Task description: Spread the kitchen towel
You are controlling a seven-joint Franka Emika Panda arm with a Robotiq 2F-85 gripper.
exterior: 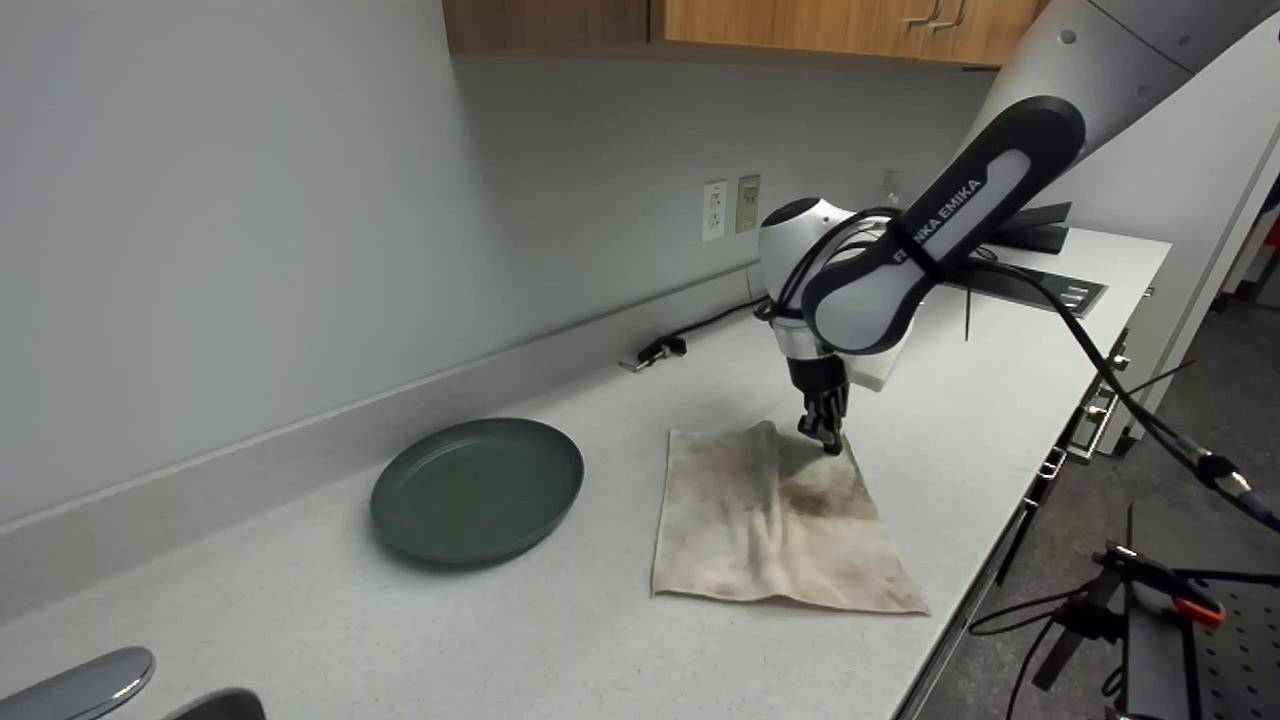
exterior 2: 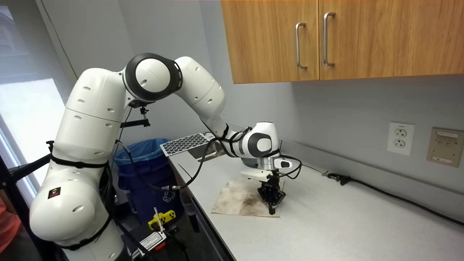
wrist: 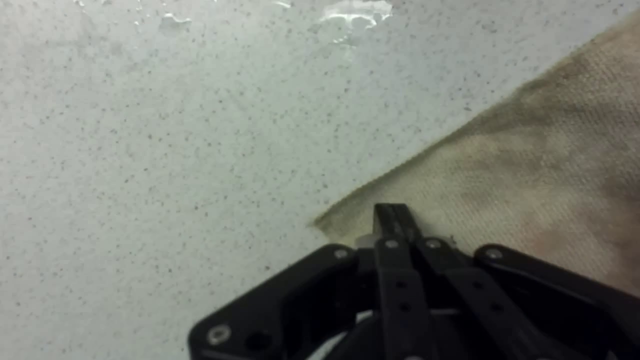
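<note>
Plate (exterior: 478, 492), dark and round, and a black cable (exterior: 714, 319) near the wall (exterior: 260, 240) lie apart from the kitchen towel (exterior: 712, 530), which is laid out on the counter (exterior: 560, 640) with a ridge down its middle. The bent arm (exterior: 980, 190) reaches down, its gripper (wrist: 395, 214) fingers pressed together over one corner; whether they touch cloth is unclear.
</note>
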